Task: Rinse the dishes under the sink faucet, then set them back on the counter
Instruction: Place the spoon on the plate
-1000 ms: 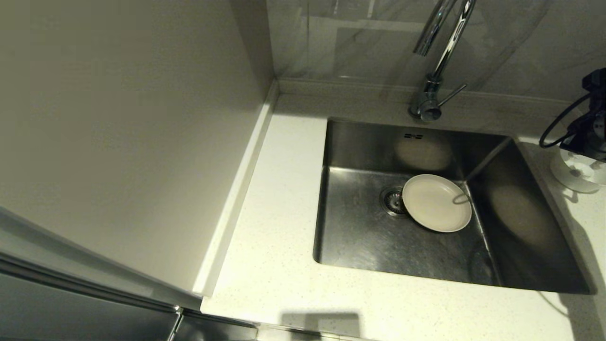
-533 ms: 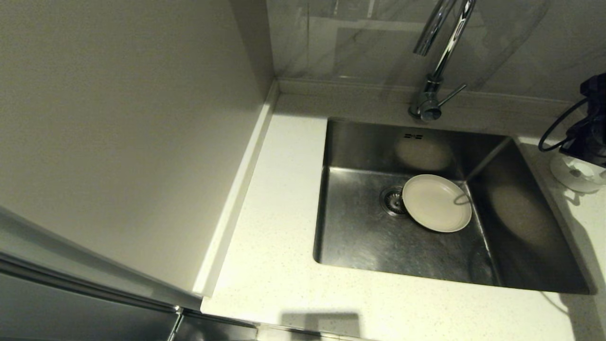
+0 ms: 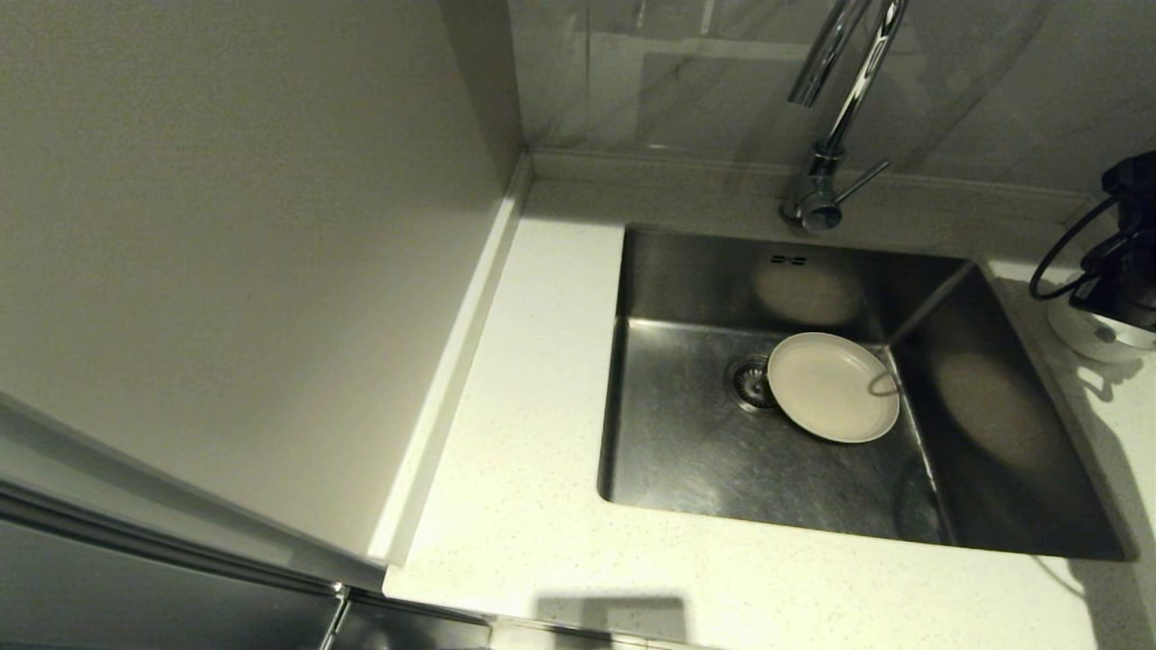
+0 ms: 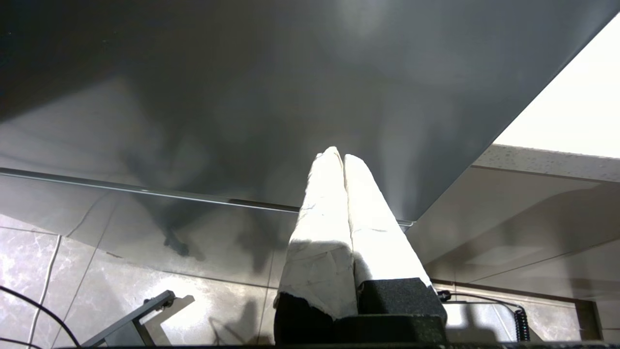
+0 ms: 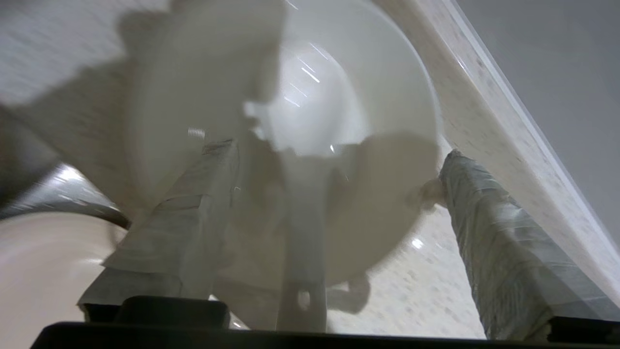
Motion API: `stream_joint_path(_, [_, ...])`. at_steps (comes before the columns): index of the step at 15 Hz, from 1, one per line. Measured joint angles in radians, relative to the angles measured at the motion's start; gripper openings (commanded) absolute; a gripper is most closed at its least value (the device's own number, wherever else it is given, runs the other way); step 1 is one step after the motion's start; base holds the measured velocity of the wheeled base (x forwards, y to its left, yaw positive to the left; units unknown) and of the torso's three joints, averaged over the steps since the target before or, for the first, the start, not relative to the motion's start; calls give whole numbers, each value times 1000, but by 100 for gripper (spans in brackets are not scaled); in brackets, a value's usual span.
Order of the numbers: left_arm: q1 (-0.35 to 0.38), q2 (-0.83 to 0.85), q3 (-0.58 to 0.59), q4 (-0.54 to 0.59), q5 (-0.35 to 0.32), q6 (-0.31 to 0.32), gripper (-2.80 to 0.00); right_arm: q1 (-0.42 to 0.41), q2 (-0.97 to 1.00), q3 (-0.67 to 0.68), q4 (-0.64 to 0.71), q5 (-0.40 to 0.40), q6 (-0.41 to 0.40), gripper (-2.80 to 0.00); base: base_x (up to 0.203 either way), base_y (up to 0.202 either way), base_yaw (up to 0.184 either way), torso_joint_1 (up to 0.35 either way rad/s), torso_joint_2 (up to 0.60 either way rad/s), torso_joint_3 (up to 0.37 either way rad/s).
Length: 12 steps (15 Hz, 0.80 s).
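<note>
The cream plate (image 3: 833,386) lies flat in the sink (image 3: 686,451), overlapping the drain strainer (image 3: 748,379). The faucet (image 3: 844,99) stands behind the basin, and no water shows. At the far right the white bowl (image 3: 1088,338) sits on the counter (image 3: 524,451), with my right gripper (image 3: 1129,298) low over it. In the right wrist view the bowl (image 5: 339,97) holds the white spoon (image 5: 299,232), and my right gripper (image 5: 334,150) is open, its fingers wide apart either side of the spoon. My left gripper (image 4: 337,155) is shut and empty, parked low by a dark cabinet front.
A plain beige wall panel (image 3: 226,226) borders the counter's left strip. The raised back edge (image 3: 686,171) runs behind the faucet, whose side lever (image 3: 862,179) points right. A black cable (image 3: 1061,253) loops off my right arm above the sink's right rim.
My right gripper has dropped lower over the bowl and hides more of it. The plate and the left arm have not moved.
</note>
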Motion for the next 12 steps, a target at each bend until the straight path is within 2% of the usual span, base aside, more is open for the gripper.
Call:
stream_joint_path(2, [0, 0, 0, 0, 0, 0, -280, 0, 4, -2, 4, -43, -19, 0, 0, 0, 0, 0, 0, 0])
stream_joint_path(5, [0, 0, 0, 0, 0, -1, -280, 0, 8, -12, -5, -82, -93, 0, 0, 0, 0, 0, 0, 0])
stream_joint_path(12, [0, 0, 0, 0, 0, 0, -280, 3, 11, -14, -63, -86, -219, 0, 0, 0, 0, 0, 0, 0])
